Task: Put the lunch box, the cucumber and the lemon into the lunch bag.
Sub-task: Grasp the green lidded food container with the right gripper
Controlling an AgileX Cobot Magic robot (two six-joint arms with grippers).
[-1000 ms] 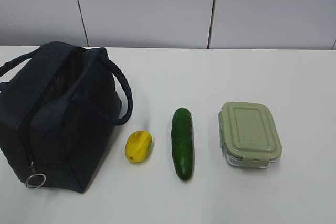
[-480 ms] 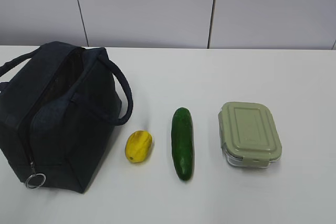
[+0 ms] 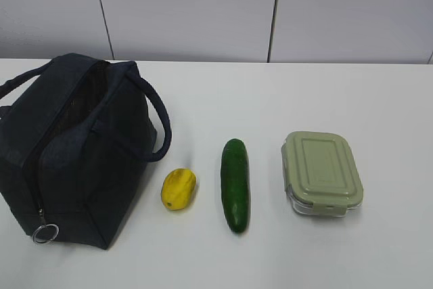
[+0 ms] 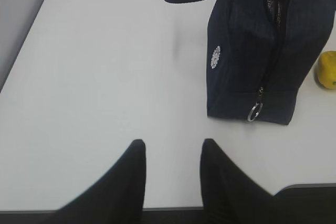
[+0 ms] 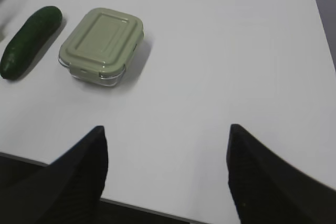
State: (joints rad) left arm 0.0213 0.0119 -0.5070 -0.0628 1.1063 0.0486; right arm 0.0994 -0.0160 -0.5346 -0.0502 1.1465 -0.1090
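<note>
grippers: left gripper point(image 4: 170, 150) and right gripper point(image 5: 165, 135) both released, empty | risk: lunch box point(image 3: 321, 173), 3 o'clock of cucumber point(image 3: 235, 183), may snag lunch bag point(image 3: 67, 147) narrow mouth | lemon point(image 3: 178, 189) may roll

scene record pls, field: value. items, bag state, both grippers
lunch bag: left on table, top unzipped
lemon: on table, right of bag
cucumber: on table, between lemon and lunch box
lunch box: far right, lid on
left gripper: open, empty, short of bag
right gripper: open wide, empty, short of lunch box
packed: nothing yet
</note>
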